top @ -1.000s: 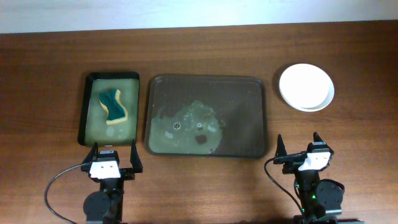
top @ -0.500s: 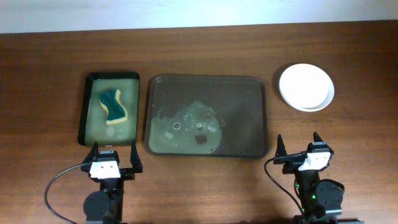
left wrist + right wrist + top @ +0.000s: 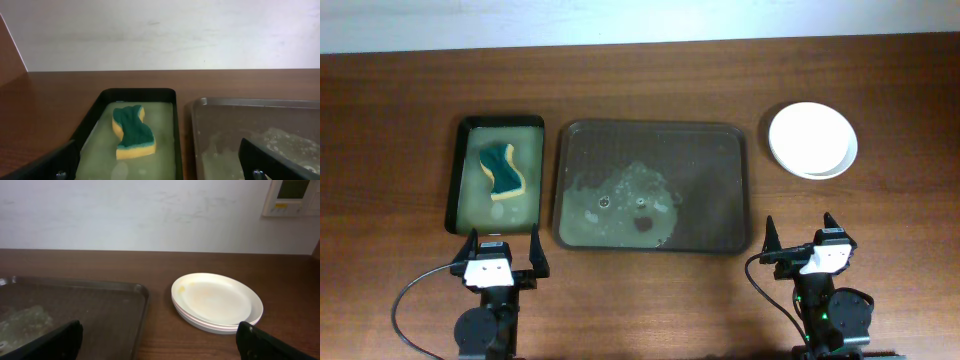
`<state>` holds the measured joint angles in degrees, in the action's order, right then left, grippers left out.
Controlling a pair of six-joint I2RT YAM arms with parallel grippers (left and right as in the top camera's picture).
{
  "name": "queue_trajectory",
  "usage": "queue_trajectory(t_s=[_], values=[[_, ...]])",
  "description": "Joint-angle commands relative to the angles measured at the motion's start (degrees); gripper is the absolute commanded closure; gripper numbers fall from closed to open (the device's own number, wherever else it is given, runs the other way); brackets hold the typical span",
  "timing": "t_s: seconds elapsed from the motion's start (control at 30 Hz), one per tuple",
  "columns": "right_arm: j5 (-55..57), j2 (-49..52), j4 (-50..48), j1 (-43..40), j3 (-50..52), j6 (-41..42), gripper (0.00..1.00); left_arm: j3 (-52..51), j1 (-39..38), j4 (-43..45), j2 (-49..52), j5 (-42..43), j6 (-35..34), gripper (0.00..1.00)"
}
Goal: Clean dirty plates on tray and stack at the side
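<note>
The white plates (image 3: 812,140) sit stacked on the table to the right of the tray; in the right wrist view (image 3: 216,301) the top one shows a faint yellowish smear. The large dark tray (image 3: 651,186) lies in the middle with a soapy wet patch and holds no plate; it also shows in the left wrist view (image 3: 250,130) and the right wrist view (image 3: 75,310). My left gripper (image 3: 506,256) is open and empty at the table's front, left of centre. My right gripper (image 3: 799,240) is open and empty at the front right, below the plates.
A smaller dark green tray (image 3: 496,186) with cloudy water stands left of the big tray. A green-and-yellow sponge (image 3: 502,171) lies in it, also seen in the left wrist view (image 3: 131,132). A white wall runs behind the table.
</note>
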<state>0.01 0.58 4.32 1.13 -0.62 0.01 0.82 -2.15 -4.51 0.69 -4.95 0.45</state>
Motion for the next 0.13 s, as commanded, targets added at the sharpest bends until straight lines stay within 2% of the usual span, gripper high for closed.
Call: queue_trajectory(t_s=[0.0,0.1], values=[[0.50,-0.37,0.39,-0.39,0.31,0.50,0.02,-0.35,0.20,0.15,-0.42,-0.24,1.31,0.01],[0.50,-0.39,0.39,-0.39,0.31,0.50,0.02,-0.35,0.20,0.15,-0.39,-0.24,1.31,0.01]])
